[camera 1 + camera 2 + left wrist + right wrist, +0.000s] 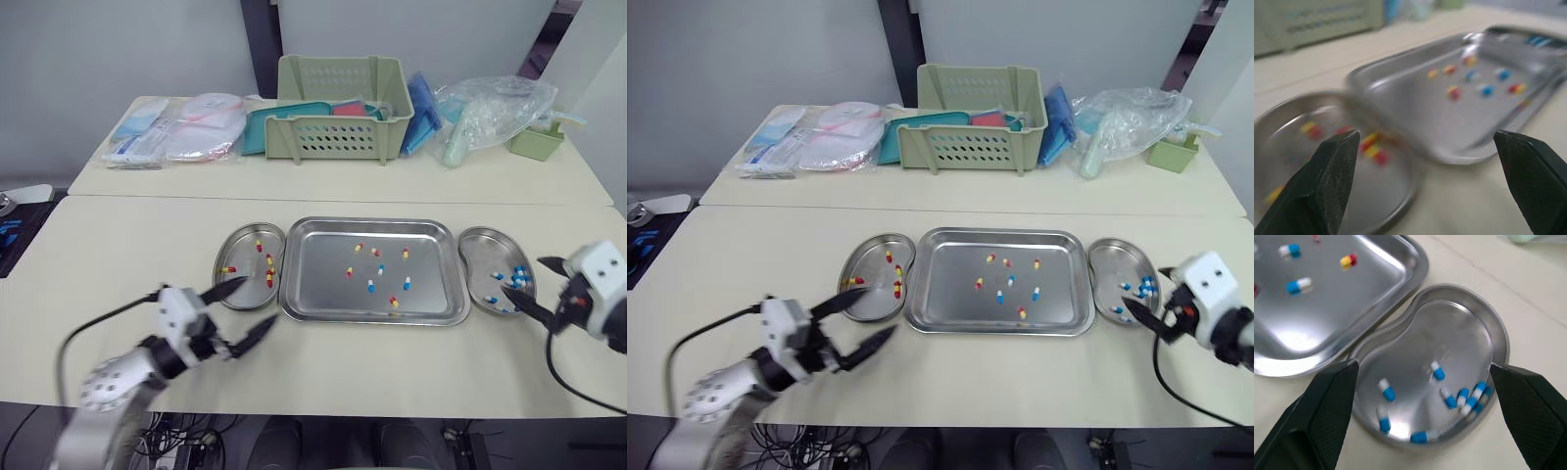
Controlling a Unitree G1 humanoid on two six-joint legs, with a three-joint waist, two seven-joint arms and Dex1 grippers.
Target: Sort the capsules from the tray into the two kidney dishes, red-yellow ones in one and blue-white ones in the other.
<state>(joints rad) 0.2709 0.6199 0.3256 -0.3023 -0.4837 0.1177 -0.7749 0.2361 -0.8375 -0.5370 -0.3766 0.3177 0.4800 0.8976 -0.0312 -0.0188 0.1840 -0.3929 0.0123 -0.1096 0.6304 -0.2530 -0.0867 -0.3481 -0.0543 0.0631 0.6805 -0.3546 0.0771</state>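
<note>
Sorting is judged partly complete: mixed capsules [372, 286] lie scattered in the tray [323, 294]. The tray sits between the left kidney dish [245, 289], holding red-yellow ones, and the right kidney dish [480, 257], holding blue-white ones. The left gripper [261, 300], fingers apart, hovers at its dish's near rim; tray capsules lie ahead and to its right. The right gripper [522, 275], fingers apart, hangs over its dish, with the tray to its left. Capsule axes vary. Both arms are about equally near. The table [147, 245] is flat; a basket [338, 122] stands well behind.

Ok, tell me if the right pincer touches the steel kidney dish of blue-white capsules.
No. In the right wrist view the open right pincer straddles the steel kidney dish; it hangs above, without contact.
</note>
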